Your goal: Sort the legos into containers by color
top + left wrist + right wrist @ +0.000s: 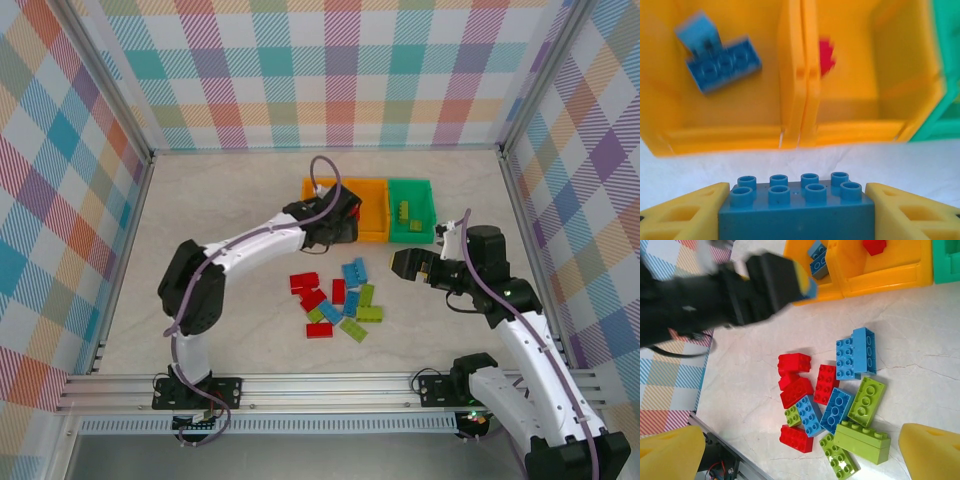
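Observation:
My left gripper point(797, 200) is shut on a blue lego point(797, 210), held just in front of the near wall of the containers. The left orange bin point(670, 100) holds blue bricks point(722, 62), and the middle orange bin point(875, 75) holds a red brick point(826, 56). The green bin point(425, 190) at the right holds two lime bricks point(404, 210). From above, the left gripper point(338, 228) overlaps the orange bins' front edge. Loose red, blue and lime legos point(335, 300) lie mid-table. My right gripper point(405, 265) hangs open above and to the right of them.
Aluminium rails and checkered walls enclose the pale table point(220, 210). The left arm's black wrist point(730, 295) reaches across in front of the bins. Bare tabletop lies left of the pile and behind the bins.

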Available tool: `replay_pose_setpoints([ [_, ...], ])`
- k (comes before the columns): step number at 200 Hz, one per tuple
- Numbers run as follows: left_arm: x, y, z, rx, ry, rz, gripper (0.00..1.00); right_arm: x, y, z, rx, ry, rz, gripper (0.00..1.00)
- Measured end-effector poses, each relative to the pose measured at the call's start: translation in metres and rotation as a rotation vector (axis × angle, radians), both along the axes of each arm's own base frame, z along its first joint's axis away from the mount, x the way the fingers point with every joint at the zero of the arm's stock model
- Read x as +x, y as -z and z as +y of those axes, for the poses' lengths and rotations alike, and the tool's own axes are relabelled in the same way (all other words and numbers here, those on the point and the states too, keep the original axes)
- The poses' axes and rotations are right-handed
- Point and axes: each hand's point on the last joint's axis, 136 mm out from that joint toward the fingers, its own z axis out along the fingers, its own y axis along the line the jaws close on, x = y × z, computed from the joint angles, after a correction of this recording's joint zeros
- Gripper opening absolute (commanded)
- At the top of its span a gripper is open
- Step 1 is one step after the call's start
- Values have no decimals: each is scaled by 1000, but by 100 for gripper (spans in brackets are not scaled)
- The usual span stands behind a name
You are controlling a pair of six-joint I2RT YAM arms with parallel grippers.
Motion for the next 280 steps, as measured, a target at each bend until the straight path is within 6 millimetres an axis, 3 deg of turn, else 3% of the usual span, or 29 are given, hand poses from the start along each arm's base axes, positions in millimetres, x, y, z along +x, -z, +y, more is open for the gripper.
replay_pose_setpoints([
  [16, 24, -31, 10, -30, -40, -76, 56, 0, 1, 0, 1, 2, 7, 100],
  [35, 56, -45, 29, -37, -104, -125, 58, 1, 2, -1, 0, 8, 10, 100],
  [55, 89, -39, 38, -28, -139, -139, 61, -1, 1, -3, -10, 20, 6, 100],
  [80, 125, -8, 38, -13, -130, -105, 70, -6, -4, -7, -15, 35, -19, 100],
  [112, 132, 23, 37, 22, -95, -56, 82, -11, -6, -10, -17, 45, -25, 100],
  [156, 132, 8, 29, -17, -62, -73, 83, -8, -1, -10, -18, 53, 1, 100],
  [191, 89, -18, 43, -54, -20, -86, 85, -1, 13, -11, -42, 69, 60, 98],
  [222, 25, -90, 50, -132, 147, -206, 89, 3, 29, -4, -60, 54, 129, 93],
  [247, -31, -142, 60, -160, 321, -349, 93, -2, 45, 19, -118, -31, 168, 93],
  [260, -59, -153, 68, -139, 422, -413, 99, -5, 57, 30, -176, -68, 194, 93],
  [280, -98, -150, 77, -79, 595, -493, 100, -11, 82, 43, -288, -114, 241, 93],
])
